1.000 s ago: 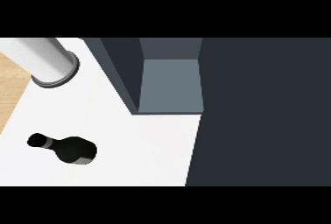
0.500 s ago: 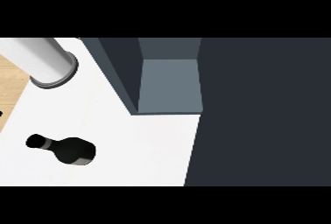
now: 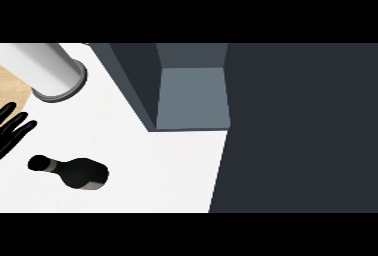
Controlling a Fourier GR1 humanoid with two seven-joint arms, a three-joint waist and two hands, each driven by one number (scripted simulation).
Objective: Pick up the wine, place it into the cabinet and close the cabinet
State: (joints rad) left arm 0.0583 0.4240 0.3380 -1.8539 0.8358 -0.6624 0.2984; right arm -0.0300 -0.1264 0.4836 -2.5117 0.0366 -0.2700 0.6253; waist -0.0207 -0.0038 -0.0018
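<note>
Wine bottle [image 3: 71,172]: black, sits on the white counter [image 3: 162,170] down at about 8 o'clock in the head view, neck pointing toward 10 o'clock, fat end toward 4. Nothing touching it.

Left hand [image 3: 13,131]: pokes in from the left edge at roughly 9 o'clock, fingers straight and spread, so it's open and holding nothing. It's near the bottle's neck but apart from it, a strip of bare counter between them.

Right hand: doesn't show anywhere.

Cabinet [image 3: 192,97]: dark grey-blue box at 12 o'clock, its lighter inside floor showing, so it's open. Its front edge meets the counter just above center.

Dark panel [image 3: 299,130]: fills the whole right side from 1 to 5 o'clock and cuts off the counter along a near-vertical edge.

Grey cylinder [image 3: 48,70]: up at 10 to 11 o'clock, with a strip of wood-colored surface just left of it.

Open room: plain white counter between bottle and cabinet, pretty roomy from 6 o'clock up to center.
</note>
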